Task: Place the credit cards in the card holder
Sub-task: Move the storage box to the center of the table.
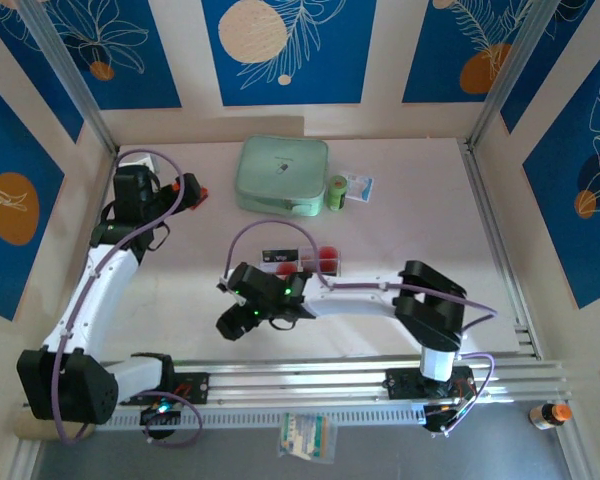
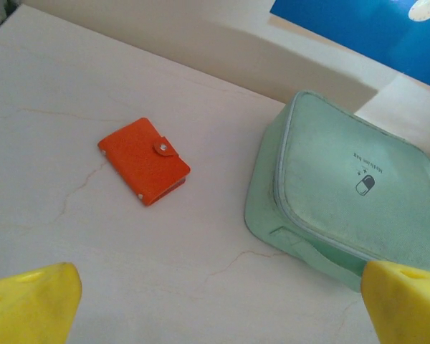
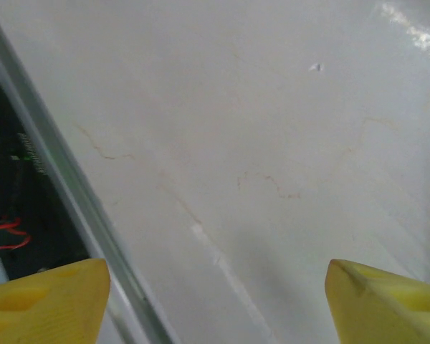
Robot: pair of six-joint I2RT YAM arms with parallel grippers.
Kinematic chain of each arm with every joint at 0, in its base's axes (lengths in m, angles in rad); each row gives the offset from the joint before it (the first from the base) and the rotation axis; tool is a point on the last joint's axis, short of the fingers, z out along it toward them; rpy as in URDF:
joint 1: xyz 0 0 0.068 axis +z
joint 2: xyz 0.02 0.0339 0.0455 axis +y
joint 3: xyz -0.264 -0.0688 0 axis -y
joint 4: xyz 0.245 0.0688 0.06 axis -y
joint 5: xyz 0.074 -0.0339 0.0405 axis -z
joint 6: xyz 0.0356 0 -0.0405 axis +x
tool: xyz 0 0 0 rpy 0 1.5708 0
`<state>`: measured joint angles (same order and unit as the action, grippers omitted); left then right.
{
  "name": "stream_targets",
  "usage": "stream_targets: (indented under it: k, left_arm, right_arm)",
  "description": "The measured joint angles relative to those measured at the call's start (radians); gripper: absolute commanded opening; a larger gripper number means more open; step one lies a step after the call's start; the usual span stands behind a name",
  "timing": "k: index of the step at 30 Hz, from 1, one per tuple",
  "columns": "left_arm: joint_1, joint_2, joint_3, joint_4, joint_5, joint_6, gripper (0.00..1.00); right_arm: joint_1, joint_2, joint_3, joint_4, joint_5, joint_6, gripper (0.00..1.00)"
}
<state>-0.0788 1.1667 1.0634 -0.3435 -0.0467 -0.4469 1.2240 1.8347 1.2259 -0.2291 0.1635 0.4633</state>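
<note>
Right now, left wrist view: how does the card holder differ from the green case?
Colour: the card holder is orange-red, the green case mint. Size: the holder is far smaller than the case. Closure: holder has a snap tab, case a zip. Both lie closed on the table.

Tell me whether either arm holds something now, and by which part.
Nothing is held. The left fingers stand open above the table, apart from the card holder; the right fingers are open too, nothing between them.

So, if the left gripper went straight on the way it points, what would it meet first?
Probably bare table, between the card holder and the mint-green case; the left gripper lines up with neither, though depth is unclear.
</note>
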Motion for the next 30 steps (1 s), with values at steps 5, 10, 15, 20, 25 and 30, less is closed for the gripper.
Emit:
stream_targets:
  k: [5, 10, 15, 20, 25, 30]
  left_arm:
    - [0.0, -0.013, 0.011, -0.017, -0.006, 0.0, 1.0]
    - [0.0, -0.013, 0.011, -0.02, -0.005, -0.001, 1.0]
    - [0.0, -0.013, 0.011, -0.025, 0.005, 0.0, 1.0]
    - [0.0, -0.013, 0.01, -0.025, 0.018, 0.0, 1.0]
    - [0.0, -0.019, -0.015, -0.025, 0.03, -0.001, 1.0]
    - [0.0, -0.027, -0.047, -0.024, 0.04, -0.002, 1.0]
  right_arm:
    - [-0.008, 0.076, 0.013, -0.008, 0.035, 0.001, 0.78]
    - [-0.05, 0.089, 0.008, -0.019, 0.065, 0.001, 0.78]
    - [-0.129, 0.073, -0.027, -0.019, 0.108, -0.003, 0.78]
    - [-0.24, 0.043, -0.084, -0.028, 0.134, -0.031, 0.78]
    - [-0.357, 0.006, -0.125, -0.039, 0.132, -0.074, 0.78]
    - [-0.401, -0.085, -0.143, -0.055, 0.067, -0.109, 0.78]
